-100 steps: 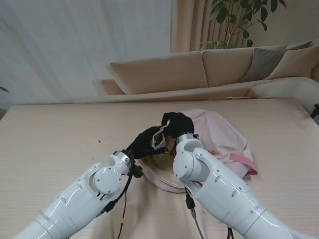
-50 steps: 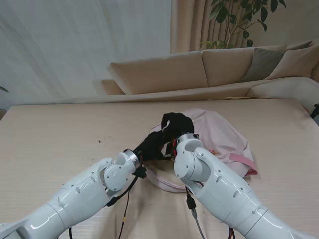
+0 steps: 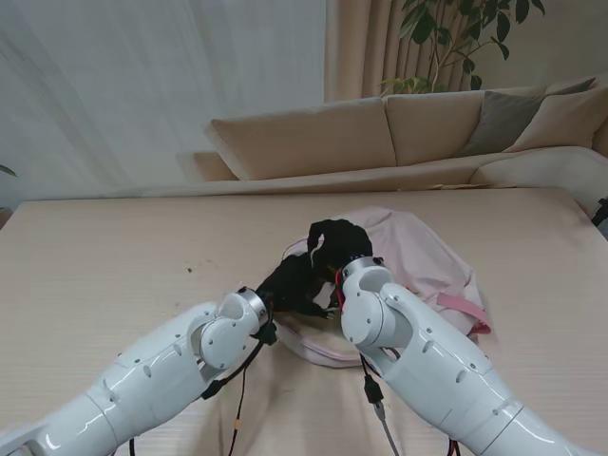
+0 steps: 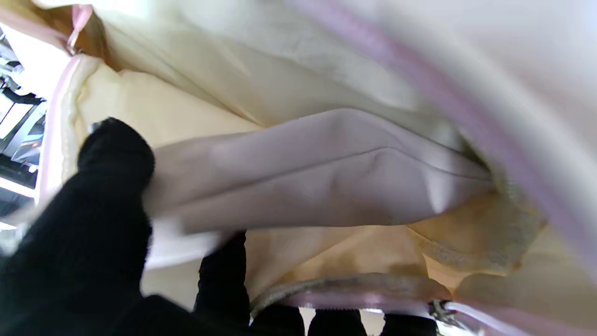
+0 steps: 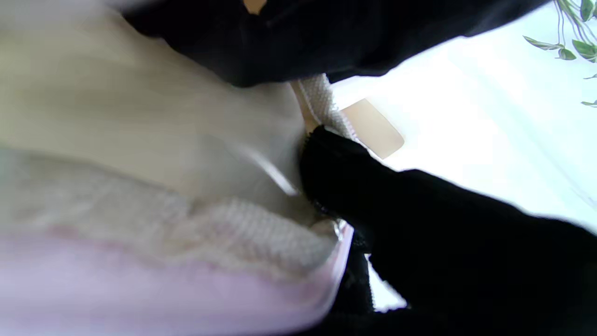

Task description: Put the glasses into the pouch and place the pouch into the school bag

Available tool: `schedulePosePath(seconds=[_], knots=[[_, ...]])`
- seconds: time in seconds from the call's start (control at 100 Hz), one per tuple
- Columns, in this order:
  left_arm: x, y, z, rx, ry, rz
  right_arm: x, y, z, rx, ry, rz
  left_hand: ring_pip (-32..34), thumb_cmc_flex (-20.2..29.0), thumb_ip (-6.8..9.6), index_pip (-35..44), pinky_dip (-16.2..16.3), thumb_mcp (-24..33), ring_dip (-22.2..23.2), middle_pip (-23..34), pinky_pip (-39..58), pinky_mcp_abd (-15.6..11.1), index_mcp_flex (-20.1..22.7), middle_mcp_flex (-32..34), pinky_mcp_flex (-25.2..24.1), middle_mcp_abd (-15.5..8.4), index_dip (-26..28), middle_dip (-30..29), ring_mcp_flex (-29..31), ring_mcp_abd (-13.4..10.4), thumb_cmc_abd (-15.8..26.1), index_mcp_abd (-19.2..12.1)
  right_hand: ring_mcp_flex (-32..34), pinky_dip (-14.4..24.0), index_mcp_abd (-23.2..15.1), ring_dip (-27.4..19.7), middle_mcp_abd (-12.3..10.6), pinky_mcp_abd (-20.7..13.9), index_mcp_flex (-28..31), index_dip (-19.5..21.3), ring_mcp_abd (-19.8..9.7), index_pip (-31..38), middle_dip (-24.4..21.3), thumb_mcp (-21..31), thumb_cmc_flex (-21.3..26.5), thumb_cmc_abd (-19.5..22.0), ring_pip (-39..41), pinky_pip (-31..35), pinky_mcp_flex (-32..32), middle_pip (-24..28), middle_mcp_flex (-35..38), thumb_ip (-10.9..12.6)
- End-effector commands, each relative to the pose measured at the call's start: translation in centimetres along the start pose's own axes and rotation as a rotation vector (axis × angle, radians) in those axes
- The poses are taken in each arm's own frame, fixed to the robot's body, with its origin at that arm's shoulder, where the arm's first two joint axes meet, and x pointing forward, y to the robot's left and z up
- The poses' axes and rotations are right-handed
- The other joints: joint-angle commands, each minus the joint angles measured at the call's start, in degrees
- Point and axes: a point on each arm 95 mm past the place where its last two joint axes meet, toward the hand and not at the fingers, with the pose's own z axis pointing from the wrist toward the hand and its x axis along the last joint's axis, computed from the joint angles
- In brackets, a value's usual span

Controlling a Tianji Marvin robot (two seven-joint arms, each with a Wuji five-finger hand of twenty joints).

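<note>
The left robot hand (image 3: 296, 281) has pushed into the school bag (image 3: 418, 256), pinching the pouch (image 4: 326, 177); no writing shows.

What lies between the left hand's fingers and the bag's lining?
The pouch: in the left wrist view the left hand pinches it, and it stretches on into the bag, its cream lining all around.

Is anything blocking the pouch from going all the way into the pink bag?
Nothing visible blocks it. The left robot hand holds the pouch already inside the school bag, against its yellow lining. The right robot hand holds the bag's opening edge up, so the way looks open.
</note>
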Motion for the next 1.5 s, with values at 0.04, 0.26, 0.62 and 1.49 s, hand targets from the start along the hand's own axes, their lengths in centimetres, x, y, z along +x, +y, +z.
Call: schedulePosePath(seconds=[0.04, 0.26, 0.62, 1.49], knots=[[-0.3, 0.9, -0.9, -0.04, -0.025, 0.001, 0.1, -0.1, -0.3, 0.025, 0.015, 0.001, -2.4, -3.4, -1.77, -6.5, 1.6, -3.8, 0.0, -3.8, -2.3, 1.6, -6.2, -2.1, -0.7, -0.2, -5.8, 1.2, -2.0, 0.0, -2.2, 0.3, -0.6, 1.3, -2.4, 1.2, 3.2, -0.3, 0.5, 2.5, -1.8, 2.1, 0.9, 0.4, -0.7, 2.4, 2.3, 1.8, -1.1, 2.4, -1.3, -1.3], [-0.6, 0.7, -2.2, -0.024, -0.048, -0.004, -0.1, 0.1, -0.4, 0.022, 0.016, -0.001, 0.1, -3.6, -1.97, -6.9, 3.7, -5.4, 1.6, -2.9, 0.0, 1.5, -7.6, -1.8, 0.4, -0.4, -8.7, 5.0, -1.3, 0.1, -1.8, -0.7, -0.6, 1.3, -2.3, 1.3, 3.2, -0.3, 0.6, 2.4, -1.8, 2.1, 0.8, 0.3, -0.7, 2.4, 2.3, 1.9, -1.0, 2.4, -1.3, -1.3], [-0.1, -0.9, -6.0, 0.155, -0.039, -0.016, 0.0, -0.3, -0.9, 0.025, 0.023, 0.003, 20.3, 0.9, 0.9, 20.2, 2.0, 0.1, 9.3, 18.6, 20.4, 0.4, 1.5, 4.4, -1.4, -2.8, 19.3, 14.9, 3.5, 0.4, 2.5, -13.0, -0.1, 1.4, -2.1, 1.2, 3.1, -0.3, 0.5, 1.7, -2.0, 1.9, 0.5, 0.6, -1.2, 1.6, 2.2, 2.1, -0.3, 2.4, -0.9, -1.2], [-6.6, -3.8, -10.0, 0.148, -0.429, -0.14, -0.8, -6.4, -6.5, 0.272, 0.152, -0.019, 15.4, 3.4, 0.11, -2.7, -0.8, 6.2, 5.0, 11.7, 29.5, 0.2, -2.9, 2.4, -1.9, -0.5, -6.3, 6.6, 2.4, 1.1, 4.6, -2.3, -25.0, -1.6, 2.0, -3.1, -0.7, -5.7, -11.3, -0.7, -4.2, -14.3, -7.2, -9.7, -17.8, 5.5, -16.0, -3.6, -14.9, -4.9, -26.1, 6.7]])
